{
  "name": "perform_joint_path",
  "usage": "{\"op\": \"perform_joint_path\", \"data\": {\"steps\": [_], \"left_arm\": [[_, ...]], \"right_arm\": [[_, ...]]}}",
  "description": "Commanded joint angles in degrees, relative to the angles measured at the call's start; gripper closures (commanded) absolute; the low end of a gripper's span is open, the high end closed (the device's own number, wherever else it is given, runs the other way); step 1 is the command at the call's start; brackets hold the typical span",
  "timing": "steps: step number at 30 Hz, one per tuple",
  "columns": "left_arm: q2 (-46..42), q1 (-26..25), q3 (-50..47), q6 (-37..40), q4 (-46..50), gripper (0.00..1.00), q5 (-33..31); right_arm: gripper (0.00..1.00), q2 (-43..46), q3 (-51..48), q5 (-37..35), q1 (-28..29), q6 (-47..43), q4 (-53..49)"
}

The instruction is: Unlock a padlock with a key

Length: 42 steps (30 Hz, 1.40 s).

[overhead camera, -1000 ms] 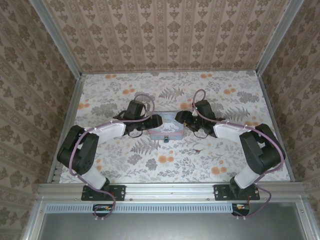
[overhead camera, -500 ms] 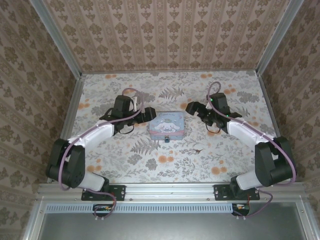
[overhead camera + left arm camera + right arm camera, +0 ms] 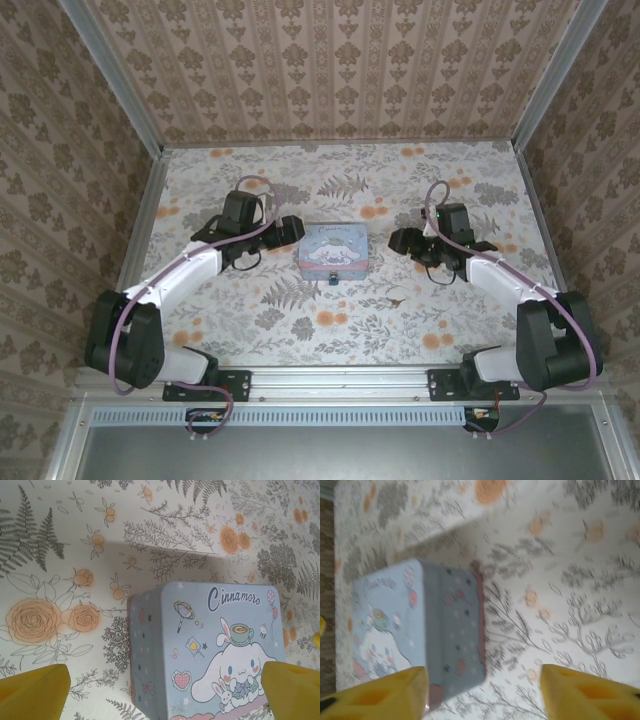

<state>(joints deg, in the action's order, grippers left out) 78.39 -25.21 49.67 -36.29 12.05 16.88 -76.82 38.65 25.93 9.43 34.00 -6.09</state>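
The pale-blue tin (image 3: 334,250) with the white cartoon dog sits mid-table. A tiny dark padlock (image 3: 327,280) hangs at the tin's near edge. My left gripper (image 3: 291,230) is open just left of the tin, not touching it. In the left wrist view its yellow fingers (image 3: 35,692) stand wide apart over the tin (image 3: 220,650). My right gripper (image 3: 398,240) is open a short way right of the tin. The right wrist view is blurred and shows the tin's side (image 3: 455,625) between the spread fingers (image 3: 585,692). A thin dark item (image 3: 397,299), perhaps the key, lies on the cloth.
The floral cloth (image 3: 340,330) covers the table. Patterned walls close in the back and both sides, with metal rails (image 3: 150,215) along the table's edges. Open cloth lies in front of the tin and behind it.
Both grippers have drawn back from the tin's sides, the left one going left and the right one going right. The tin has stayed put.
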Motion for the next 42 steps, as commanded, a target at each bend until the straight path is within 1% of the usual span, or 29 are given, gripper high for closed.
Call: {"op": "perform_joint_path", "data": {"steps": [1,3,7,15,21,29,34,38,42], "left_arm": [[0.6,-2.4,-1.2,-2.3,-1.3,0.01,1.0],[0.5,-4.4,-1.2,-2.1,-1.6,0.01,-0.1],[0.4,-8.5,-0.5,-1.8,-2.0,0.01,-2.0],[0.2,-13.5,0.0,-3.5,-3.2,0.0,-4.3],[-0.3,-15.0,-0.1,-4.2,-3.7,0.0,-5.3],[-1.2,-15.3,-0.8,-4.7,-4.5,0.0,-5.7],[-1.1,-15.3,-1.3,-4.6,-5.2,0.0,-5.5],[-0.9,-15.3,-1.5,-4.6,-5.6,0.0,-5.3],[-0.9,-15.3,-1.9,-4.7,-5.9,0.0,-5.4]], "right_arm": [[0.5,1.0,-3.5,0.8,1.1,-0.7,-4.2],[0.52,1.0,-5.2,0.1,2.0,-0.3,-3.9],[0.52,0.7,-7.4,-1.8,4.1,0.7,-2.9],[0.51,0.3,-9.5,-4.5,7.5,2.6,-3.1],[0.52,1.0,-10.9,-5.8,9.6,4.1,-5.4],[0.53,5.7,-12.3,-9.9,16.0,7.6,-10.3],[0.53,7.8,-12.6,-12.5,19.1,9.2,-12.4],[0.53,7.3,-11.7,-15.2,21.0,9.1,-14.4],[0.54,4.9,-10.0,-17.4,22.6,8.3,-15.2]]}}
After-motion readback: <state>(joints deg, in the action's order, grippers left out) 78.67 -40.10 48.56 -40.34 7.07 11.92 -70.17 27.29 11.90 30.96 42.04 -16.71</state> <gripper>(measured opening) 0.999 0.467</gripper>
